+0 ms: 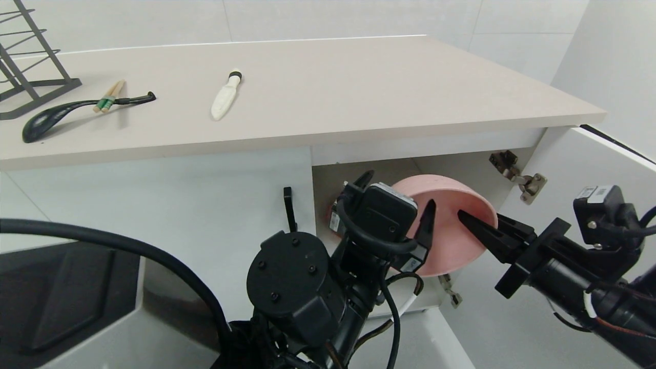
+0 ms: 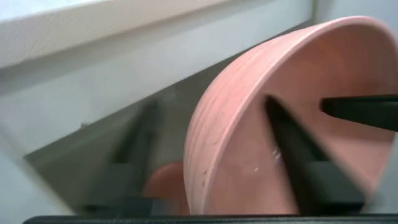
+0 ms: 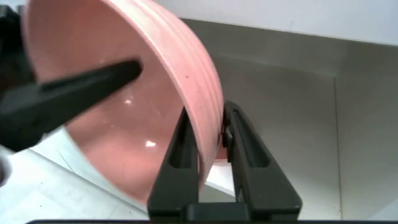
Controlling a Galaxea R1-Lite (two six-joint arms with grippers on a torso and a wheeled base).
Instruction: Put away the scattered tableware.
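Below the countertop (image 1: 359, 87), at lower centre of the head view, you will find the pink bowl (image 1: 456, 241) held on edge in the mouth of the open cabinet (image 1: 353, 177). Its hollow faces right, towards the swung-out door (image 1: 589, 164).

The right gripper (image 3: 208, 112) is clenched on the bowl: one finger lies against the inner face and one against the outer, with the thin wall pinched between them at the rim. A rim pinch is likely used because the body is too broad to span.

The left gripper (image 1: 400, 188) straddles the opposite rim with its jaws spread wide. One finger sits inside the hollow, the other stands off the outer wall, so it is released and carries no load.

The bowl is smooth and round, with fine ridges running around its outer wall and a slight sheen inside. Treat it as hard and slippery.

At upper left of the head view, a glossy black ladle (image 1: 56, 115), pale wooden chopsticks (image 1: 108, 97) laid across its handle, and a white knife (image 1: 225, 97) lie on the matte countertop beside a dark wire rack (image 1: 25, 66). These items are not yet stowed.
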